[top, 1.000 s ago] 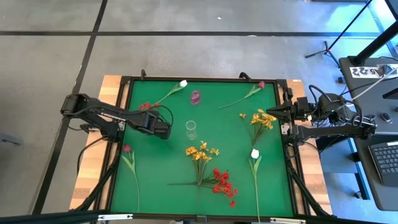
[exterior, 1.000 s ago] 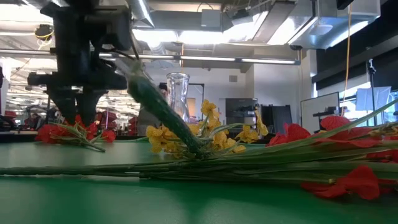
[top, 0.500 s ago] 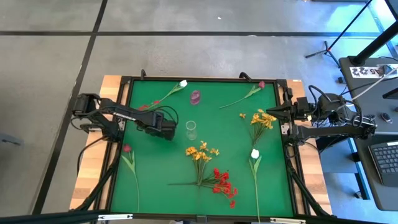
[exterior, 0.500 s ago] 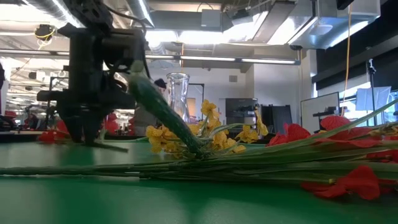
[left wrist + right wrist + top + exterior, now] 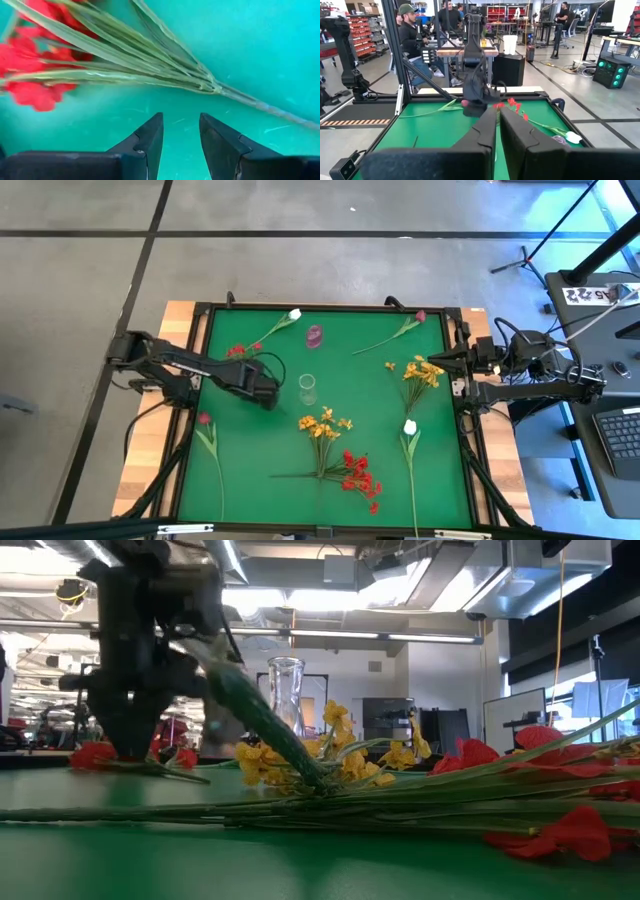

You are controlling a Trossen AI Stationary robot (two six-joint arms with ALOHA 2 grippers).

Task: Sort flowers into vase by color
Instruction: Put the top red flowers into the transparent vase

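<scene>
L gripper (image 5: 268, 394) is hovering low over the green table (image 5: 250, 470) at its left-middle, just beside the red spray (image 5: 238, 351), whose stem (image 5: 260, 104) is lying in front of the fingertips (image 5: 152, 131); jaws are standing narrowly apart, holding nothing. Glass vase (image 5: 308, 389) is standing upright just right of that gripper, w/ a pink vase (image 5: 315, 335) farther back. R gripper (image 5: 434, 363) is waiting at the right edge, jaws closed, near a yellow spray (image 5: 420, 372). Other flowers are lying scattered: white bud (image 5: 294, 314), yellow & red sprays (image 5: 340, 450) near centre.
</scene>
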